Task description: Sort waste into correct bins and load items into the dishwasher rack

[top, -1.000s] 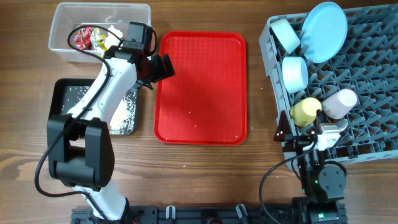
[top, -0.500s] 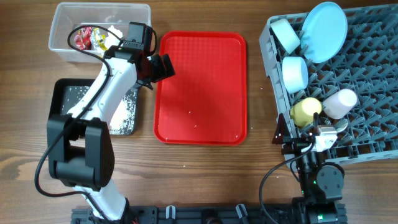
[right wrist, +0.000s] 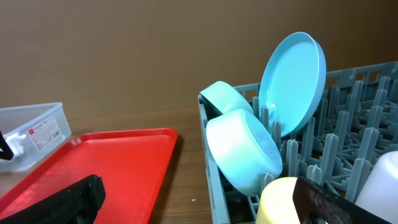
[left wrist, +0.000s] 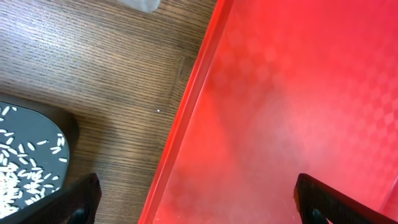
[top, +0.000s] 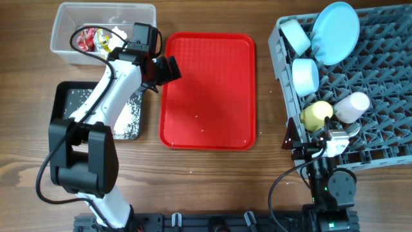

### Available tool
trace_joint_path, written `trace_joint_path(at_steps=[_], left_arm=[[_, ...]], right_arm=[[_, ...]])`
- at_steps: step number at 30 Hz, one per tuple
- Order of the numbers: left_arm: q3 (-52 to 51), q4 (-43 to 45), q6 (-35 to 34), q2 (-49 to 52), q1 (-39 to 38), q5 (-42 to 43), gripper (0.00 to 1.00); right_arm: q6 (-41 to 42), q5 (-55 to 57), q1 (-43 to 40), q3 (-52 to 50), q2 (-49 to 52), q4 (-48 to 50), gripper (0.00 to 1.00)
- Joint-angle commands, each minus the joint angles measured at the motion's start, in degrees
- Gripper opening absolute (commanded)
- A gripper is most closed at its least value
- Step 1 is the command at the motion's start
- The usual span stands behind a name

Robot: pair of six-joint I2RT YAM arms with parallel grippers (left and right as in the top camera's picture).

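Yellow cup [top: 315,115] lies just ahead of the right gripper [top: 320,138].

Red tray [top: 207,90], grey rack [top: 386,90], light blue plate [top: 336,32] (bowls [top: 305,76] too), yellow cup [top: 316,115], black tray [top: 64,106] flecked white

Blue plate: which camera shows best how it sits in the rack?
Right wrist view: the blue plate stands on edge between the pegs of the rack, beyond the two bowls. Overhead shows its face leaning near the rack's far edge. Left wrist view shows none of it.
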Motion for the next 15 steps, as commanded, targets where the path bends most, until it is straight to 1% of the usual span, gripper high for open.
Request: trace_joint_path(at_steps=[1,4,8,11,15], left_arm=[[0.00,-0.28,1.36,-1.68,0.15,-3.10,1.00],[0.00,-1.70,1.36,-6.19,0.00,-4.63,1.00],[-0.13,0.81,1.49,-13.75,-0.28,-7.93,1.00],[-2.10,6.54,6.73,-20.11,-0.39,-7.87,1.00],[-9.90,16.76,14.19,-31.23,-0.26,-7.41,1.00]], right_arm=[[0.94,-1.16,0.42,-0.07,-0.52,0.15,1.00],[0.96,-1.18,0.42,-0.07,-0.52,0.15,1.00],[0.94,-1.18,0.42,-0.07,-0.52,0.15,1.00],[0.96,-1.18,0.42,-0.07,-0.52,0.15,1.00],[0.96,-1.18,0.42,-0.07,-0.52,0.15,1.00]])
